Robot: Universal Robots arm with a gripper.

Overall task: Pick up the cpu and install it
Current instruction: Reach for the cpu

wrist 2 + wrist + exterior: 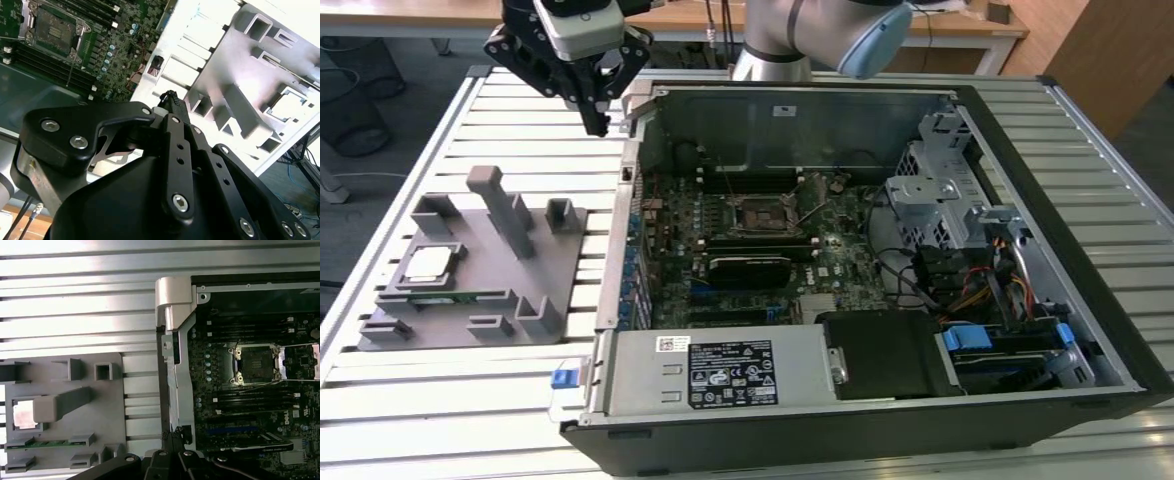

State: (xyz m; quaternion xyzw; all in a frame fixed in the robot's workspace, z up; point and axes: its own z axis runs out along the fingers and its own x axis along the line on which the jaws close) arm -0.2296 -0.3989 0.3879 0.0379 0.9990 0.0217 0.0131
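Note:
The cpu (430, 263), a small pale silver square, lies in a recess of the grey plastic fixture (520, 290) at the exterior view's left. The first wrist view shows the cpu (24, 415) partly behind a grey post of the fixture (107, 405). My gripper (596, 122) hangs above the slatted table by the case's far left corner, well away from the cpu. Its fingers (172, 107) meet at the tip, shut with nothing between them. The bare socket (761, 213) with its dark centre sits on the motherboard, and it also appears in the first wrist view as the socket (257, 364).
The open computer case (1014, 395) takes up the table's middle and right, with upright metal walls, a drive cage (941, 195) and cables. A thin green memory stick (447, 297) lies in the fixture near the cpu. A tall grey post rises from the fixture.

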